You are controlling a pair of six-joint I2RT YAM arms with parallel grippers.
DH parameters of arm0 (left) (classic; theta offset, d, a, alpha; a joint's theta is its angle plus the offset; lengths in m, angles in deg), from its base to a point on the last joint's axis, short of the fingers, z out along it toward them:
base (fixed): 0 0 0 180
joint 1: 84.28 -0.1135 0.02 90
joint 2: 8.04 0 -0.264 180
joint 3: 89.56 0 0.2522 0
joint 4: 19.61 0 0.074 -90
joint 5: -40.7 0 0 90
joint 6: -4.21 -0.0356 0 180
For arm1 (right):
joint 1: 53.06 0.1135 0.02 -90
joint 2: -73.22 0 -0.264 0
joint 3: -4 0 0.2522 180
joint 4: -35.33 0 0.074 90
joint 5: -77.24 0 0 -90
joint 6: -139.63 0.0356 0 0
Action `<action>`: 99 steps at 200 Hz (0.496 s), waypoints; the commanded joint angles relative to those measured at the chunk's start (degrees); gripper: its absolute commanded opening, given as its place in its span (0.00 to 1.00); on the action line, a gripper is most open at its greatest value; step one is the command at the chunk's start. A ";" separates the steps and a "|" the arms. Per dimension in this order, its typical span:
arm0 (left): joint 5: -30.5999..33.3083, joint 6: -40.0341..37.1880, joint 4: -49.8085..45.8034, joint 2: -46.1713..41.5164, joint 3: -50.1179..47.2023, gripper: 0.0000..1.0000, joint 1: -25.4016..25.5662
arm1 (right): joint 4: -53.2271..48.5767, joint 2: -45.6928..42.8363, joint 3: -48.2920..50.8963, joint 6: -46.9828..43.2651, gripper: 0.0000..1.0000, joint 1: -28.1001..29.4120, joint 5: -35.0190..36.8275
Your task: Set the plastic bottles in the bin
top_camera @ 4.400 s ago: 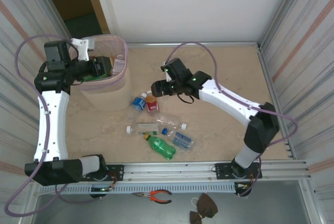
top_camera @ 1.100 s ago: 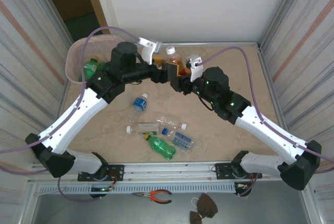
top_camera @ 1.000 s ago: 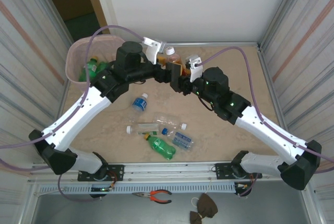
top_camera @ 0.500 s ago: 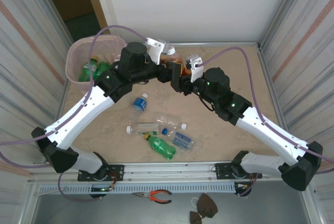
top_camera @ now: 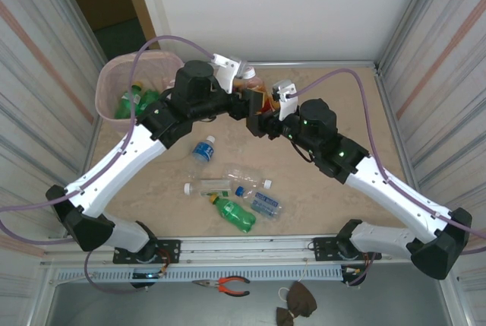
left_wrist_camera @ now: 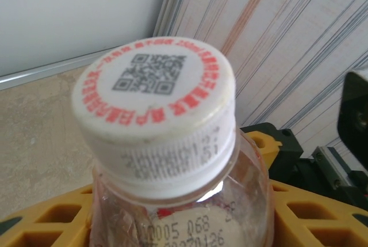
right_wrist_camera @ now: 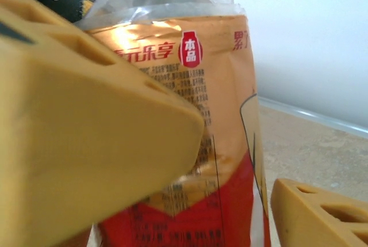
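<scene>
Above the far middle of the desk [top_camera: 304, 197], the two arms meet around one orange-labelled bottle [top_camera: 253, 89] with a white cap, held upright off the beige, marbled surface. The left hand [top_camera: 241, 102] pinches it below the neck, with yellow fingers [left_wrist_camera: 313, 212] on either side. The right hand [top_camera: 263, 118] is spread: one finger [right_wrist_camera: 325, 215] stands just clear of the label. At the far left corner sits the bin [top_camera: 101, 87], with green bottles [top_camera: 129, 102] lying inside. More bottles lie loose toward the near middle of the desk, among them a blue-labelled bottle [top_camera: 202, 149], a clear bottle [top_camera: 216, 187] and a green bottle [top_camera: 234, 214]. Striped panels [top_camera: 437, 45] wall both sides, and a plain white wall [top_camera: 273, 7] closes the far edge.
</scene>
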State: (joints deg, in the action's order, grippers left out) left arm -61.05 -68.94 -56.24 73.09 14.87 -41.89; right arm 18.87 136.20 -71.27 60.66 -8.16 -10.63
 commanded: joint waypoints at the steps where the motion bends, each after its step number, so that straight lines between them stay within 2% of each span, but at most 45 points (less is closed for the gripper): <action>1: 0.35 -1.72 -0.90 -1.05 1.85 0.54 -2.55 | 0.18 -2.85 0.51 -1.34 0.80 0.34 0.98; 36: -0.79 -1.14 -0.59 -4.17 -0.05 0.50 -8.73 | -0.89 -5.43 1.51 -1.71 0.82 0.27 2.20; 75: -4.97 2.99 -0.33 -7.22 -1.82 0.50 -20.63 | -2.21 -7.18 1.75 -1.85 0.83 -0.16 3.76; 99: -4.31 6.63 0.38 -9.02 -2.97 0.49 -27.49 | -2.62 -7.62 1.58 -1.62 0.83 -0.35 3.77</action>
State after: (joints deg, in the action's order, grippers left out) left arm -64.29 -66.80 -57.14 67.01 13.39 -64.58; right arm 17.17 130.12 -69.79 59.63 -8.14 -8.07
